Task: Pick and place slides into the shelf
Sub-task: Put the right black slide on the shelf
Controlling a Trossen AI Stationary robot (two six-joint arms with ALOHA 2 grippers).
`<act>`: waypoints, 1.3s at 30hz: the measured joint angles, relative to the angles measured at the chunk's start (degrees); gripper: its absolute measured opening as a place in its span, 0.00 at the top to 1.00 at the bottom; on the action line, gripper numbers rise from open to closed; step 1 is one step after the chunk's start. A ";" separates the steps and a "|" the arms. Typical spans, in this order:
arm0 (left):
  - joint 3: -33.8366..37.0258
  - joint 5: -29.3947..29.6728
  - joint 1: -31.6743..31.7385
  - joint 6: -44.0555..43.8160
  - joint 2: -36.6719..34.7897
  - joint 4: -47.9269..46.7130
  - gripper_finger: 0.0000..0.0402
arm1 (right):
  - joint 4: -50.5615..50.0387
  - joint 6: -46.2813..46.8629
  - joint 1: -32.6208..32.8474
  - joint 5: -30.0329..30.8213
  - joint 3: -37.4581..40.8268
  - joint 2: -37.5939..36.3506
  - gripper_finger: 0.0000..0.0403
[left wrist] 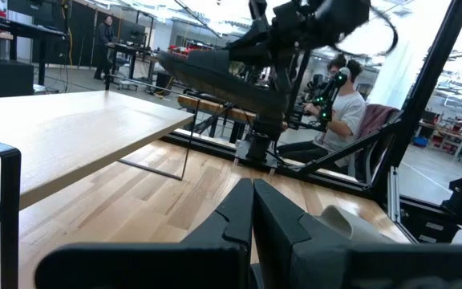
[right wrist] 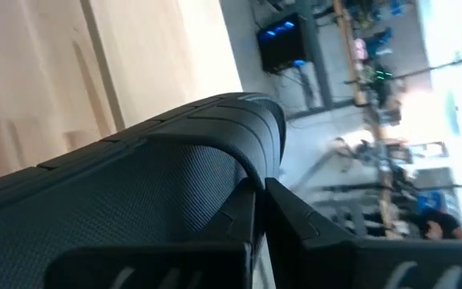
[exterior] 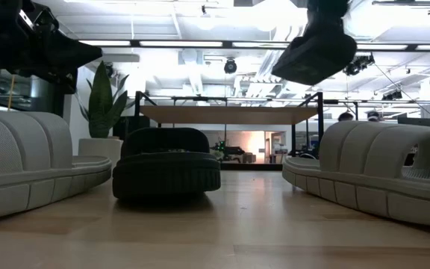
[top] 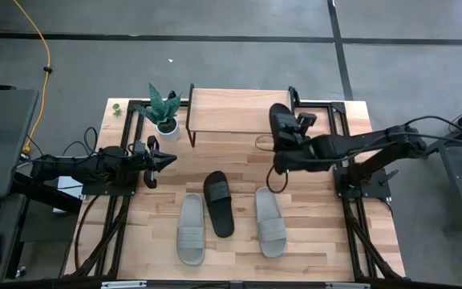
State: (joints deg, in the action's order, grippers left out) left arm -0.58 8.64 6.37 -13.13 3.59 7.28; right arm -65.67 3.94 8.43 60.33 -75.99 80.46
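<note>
Black slide (right wrist: 175, 185) pinched in right gripper (top: 277, 135) jaws beside shelf (top: 239, 111); left gripper (top: 160, 159) jaws shut, empty.

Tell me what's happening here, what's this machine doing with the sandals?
The right tool is shut on a black slide, held in the air beside the right end of the shelf. Three more slides lie on the table: another black one and two grey-green ones. None is on the shelf so far. The left tool is shut and holds nothing, off near a potted plant.
</note>
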 joint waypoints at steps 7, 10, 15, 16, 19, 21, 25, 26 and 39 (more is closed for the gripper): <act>0.00 0.00 0.02 0.00 0.01 -0.05 1.00 | 13.29 -14.37 -5.13 -8.07 0.00 -3.36 1.00; 0.00 0.00 0.01 0.00 0.01 -0.23 1.00 | 15.89 -16.89 -7.67 -10.90 0.00 -3.54 1.00; 0.00 0.00 0.00 0.00 0.01 -0.23 1.00 | 17.56 -18.90 -11.56 -12.97 0.00 -3.39 1.00; 0.00 0.00 0.00 0.00 0.01 -0.23 1.00 | 17.53 -19.20 -12.28 -12.96 0.00 -3.32 1.00; 0.00 0.00 0.00 0.00 0.01 -0.25 1.00 | 18.59 -20.47 -14.25 -13.00 0.00 -2.75 1.00; 0.00 0.29 0.00 0.00 -0.01 -0.29 1.00 | 19.33 -21.57 -15.36 -13.25 0.00 -2.04 1.00; 0.00 1.49 0.00 0.02 0.01 -0.90 1.00 | 21.59 -23.73 -17.24 -13.96 0.00 -0.26 1.00; 0.00 1.50 0.00 0.02 -0.01 -1.12 1.00 | 21.89 -24.02 -17.71 -14.15 0.00 0.23 1.00; 0.00 1.49 0.00 0.00 -0.01 -1.49 1.00 | 24.66 -27.24 -23.59 -16.50 0.00 2.17 1.00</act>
State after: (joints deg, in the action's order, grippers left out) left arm -0.58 10.14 6.37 -13.13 3.57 5.79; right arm -41.01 -23.30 -15.16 43.83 -75.99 82.63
